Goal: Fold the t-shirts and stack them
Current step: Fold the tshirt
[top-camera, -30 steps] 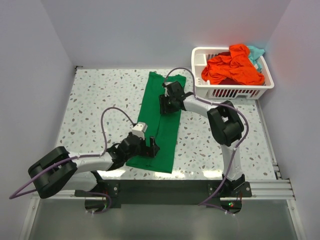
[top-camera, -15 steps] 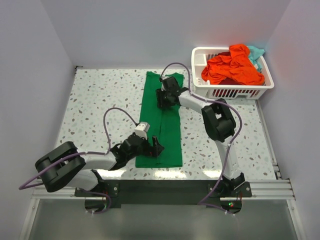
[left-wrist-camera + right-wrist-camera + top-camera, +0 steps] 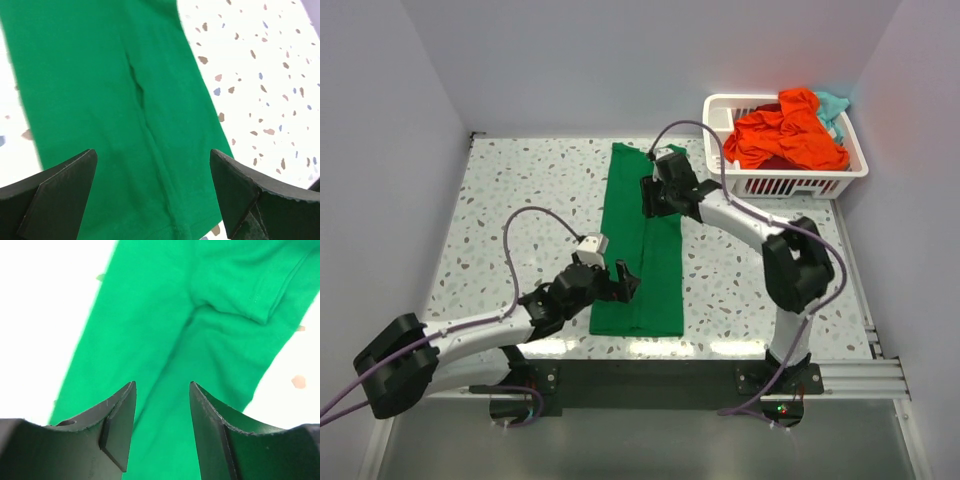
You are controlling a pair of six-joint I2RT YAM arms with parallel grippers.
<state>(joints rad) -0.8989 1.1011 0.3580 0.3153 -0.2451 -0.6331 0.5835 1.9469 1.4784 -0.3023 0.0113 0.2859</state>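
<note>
The table (image 3: 500, 200) holds the green shirt (image 3: 645, 240) as a long folded strip, from mid far edge to near edge. The orange shirt (image 3: 785, 135) and teal shirt (image 3: 835, 103) fill the basket (image 3: 800, 184) at the far right corner. My left gripper (image 3: 152, 165) gapes wide above the strip's near end. My right gripper (image 3: 162, 390), parted narrower and empty, hangs above the far end. The cloth looks light and limp, so I'd pinch the end corners.

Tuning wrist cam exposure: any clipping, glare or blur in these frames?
Right wrist: table clips to pure white, speckles nearly gone; green t-shirt well exposed, fingers dark. Left wrist: table bright but speckles readable, left strip washed out. Top external: even light, sharp except for the blurred right elbow and upper arm, mild glare along the table's near edge.
</note>
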